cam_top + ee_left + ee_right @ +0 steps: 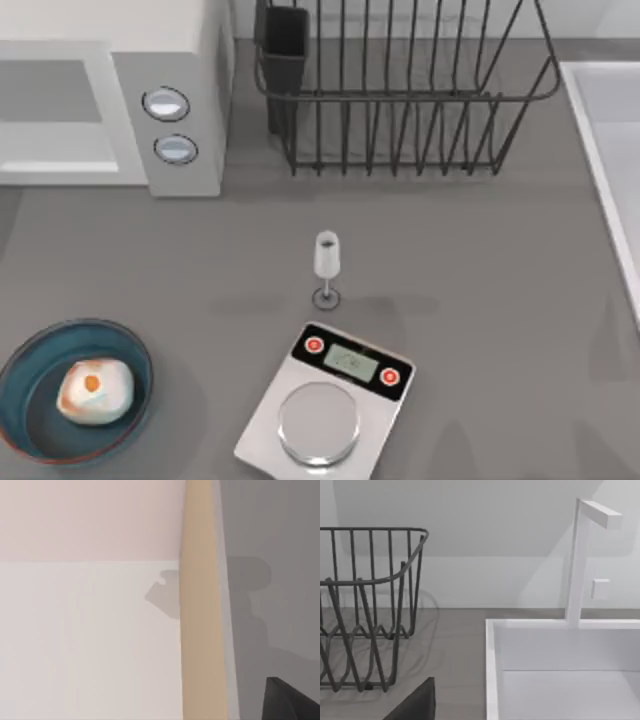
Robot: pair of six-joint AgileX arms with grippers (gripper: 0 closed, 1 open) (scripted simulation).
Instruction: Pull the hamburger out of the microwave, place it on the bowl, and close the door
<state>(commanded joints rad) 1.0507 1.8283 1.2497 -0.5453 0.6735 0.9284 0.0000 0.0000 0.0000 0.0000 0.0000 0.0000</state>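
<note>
The hamburger, a cream-white lump with an orange spot, lies inside the dark blue-teal bowl at the table's front left. At the back left stands the white microwave with two round knobs on its grey panel. Its door is open, swung out to the left. Only my right arm is drawn back off the table; the left one is out at the left, near the open door. A dark part of my left gripper juts into the left wrist view over grey table. A dark part of my right gripper shows in the right wrist view, near the rack and the sink.
A dark wire dish rack stands at the back middle, with a black cup at its left end. A wine glass stands mid-table, a kitchen scale in front of it. A white sink with faucet lies at the right edge.
</note>
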